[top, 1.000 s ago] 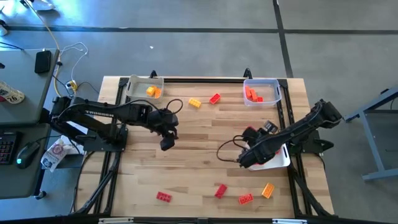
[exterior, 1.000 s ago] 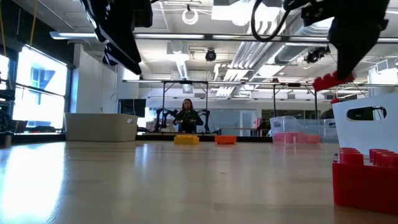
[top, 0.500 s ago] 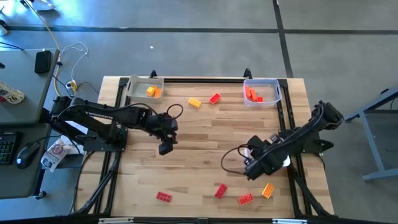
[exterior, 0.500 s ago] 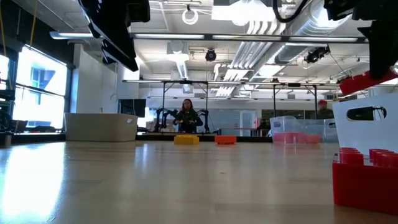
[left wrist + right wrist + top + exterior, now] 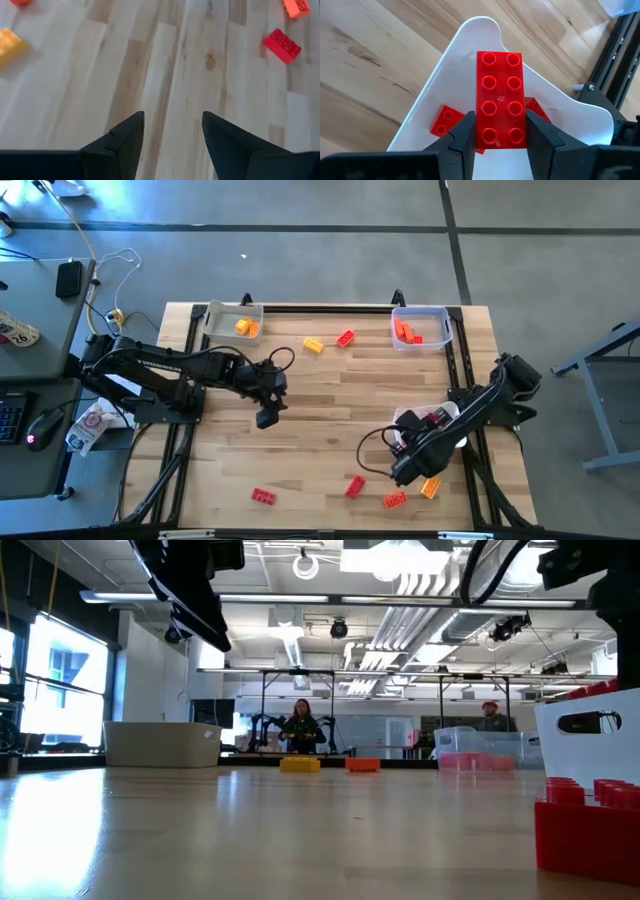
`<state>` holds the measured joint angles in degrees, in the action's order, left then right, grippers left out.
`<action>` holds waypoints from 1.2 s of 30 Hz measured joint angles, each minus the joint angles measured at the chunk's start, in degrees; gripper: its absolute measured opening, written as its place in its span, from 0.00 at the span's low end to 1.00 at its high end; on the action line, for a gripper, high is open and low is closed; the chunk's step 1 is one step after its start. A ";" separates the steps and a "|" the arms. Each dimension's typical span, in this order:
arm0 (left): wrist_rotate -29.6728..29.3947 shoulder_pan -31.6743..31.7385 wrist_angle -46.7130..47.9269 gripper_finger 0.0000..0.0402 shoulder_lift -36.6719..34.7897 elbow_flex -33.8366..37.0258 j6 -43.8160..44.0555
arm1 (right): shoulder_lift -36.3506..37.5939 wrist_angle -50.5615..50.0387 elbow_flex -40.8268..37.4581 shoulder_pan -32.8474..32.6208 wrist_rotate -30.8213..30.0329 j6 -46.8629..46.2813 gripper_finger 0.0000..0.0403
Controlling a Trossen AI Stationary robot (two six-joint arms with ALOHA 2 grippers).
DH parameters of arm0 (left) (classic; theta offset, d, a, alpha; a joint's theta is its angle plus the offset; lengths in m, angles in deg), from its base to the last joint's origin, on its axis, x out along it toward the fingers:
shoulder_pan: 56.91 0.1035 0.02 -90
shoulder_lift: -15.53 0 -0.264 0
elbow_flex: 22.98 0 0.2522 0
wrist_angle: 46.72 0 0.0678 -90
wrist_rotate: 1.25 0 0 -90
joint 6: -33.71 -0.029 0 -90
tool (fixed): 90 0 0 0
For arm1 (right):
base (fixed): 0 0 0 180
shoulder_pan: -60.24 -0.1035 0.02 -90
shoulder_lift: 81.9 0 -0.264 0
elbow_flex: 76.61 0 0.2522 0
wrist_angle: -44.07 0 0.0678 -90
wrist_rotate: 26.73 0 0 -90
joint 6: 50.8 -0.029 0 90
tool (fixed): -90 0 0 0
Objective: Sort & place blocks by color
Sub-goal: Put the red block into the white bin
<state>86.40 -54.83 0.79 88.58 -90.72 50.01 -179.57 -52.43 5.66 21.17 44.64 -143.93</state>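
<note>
My right gripper (image 5: 500, 122) is shut on a red two-by-four studded block (image 5: 500, 95) over the white tray (image 5: 445, 80) at the table's right side (image 5: 452, 412). In the low view the block (image 5: 592, 690) shows just above the tray's rim. Two more red blocks (image 5: 446, 120) lie in that tray. My left gripper (image 5: 265, 418) is open and empty above the table's middle left; its fingers also show in the left wrist view (image 5: 172, 127). Loose blocks lie on the wood: yellow-orange (image 5: 313, 346) and red (image 5: 346, 338) at the far side, several more along the near edge. My right gripper pinches the red block between its two fingers by its two long sides (image 5: 479, 125), at the end nearest the wrist. The rest of the block reaches out past the fingertips, studs toward the wrist camera. The block is lifted clear, above the white tray.
A white tray (image 5: 222, 313) at the far left holds a yellow-orange block (image 5: 245, 327). A clear tray (image 5: 437, 312) at the far right holds orange-red blocks (image 5: 405, 332). Near the front edge lie red (image 5: 264, 496), red (image 5: 354, 487), orange-red (image 5: 394, 500) and yellow-orange (image 5: 431, 487) blocks. A person (image 5: 300, 725) stands in the room beyond.
My right gripper has carried the red block toward the table's near edge and then a little down, so that it now hangs over the white tray. It has stayed shut on the block.
</note>
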 joint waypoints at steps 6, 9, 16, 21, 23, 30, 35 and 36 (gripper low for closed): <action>-1.85 0.03 -1.30 0.46 0.00 0.00 -0.03 | -2.31 0.39 0.00 0.02 1.10 0.09 0.27; -1.95 0.03 -1.28 0.46 0.00 0.00 -0.03 | -3.20 1.73 0.00 0.02 2.10 0.11 0.28; -1.97 0.03 -1.28 0.46 0.00 0.00 -0.03 | -4.49 3.42 0.00 -0.04 2.86 0.51 0.29; -1.97 0.03 -1.26 0.46 0.00 0.00 -0.03 | -4.52 3.72 0.00 -0.07 2.97 0.65 0.35; -1.96 0.03 -1.25 0.46 0.00 0.00 -0.03 | -4.52 3.70 0.00 -0.04 3.04 0.69 0.39; -1.95 0.03 -1.24 0.46 0.00 0.00 -0.03 | -4.52 1.98 0.00 -0.09 4.12 3.18 0.48; -1.95 0.03 -1.24 0.46 0.02 0.00 -0.01 | -4.52 0.24 0.00 -0.11 4.26 3.19 0.48; -1.95 0.03 -1.24 0.46 0.00 0.00 -0.01 | -4.52 0.01 0.00 -0.11 4.24 3.19 0.48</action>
<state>84.46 -54.80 -0.45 88.58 -90.72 50.00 -184.09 -52.41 5.66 21.07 48.88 -140.73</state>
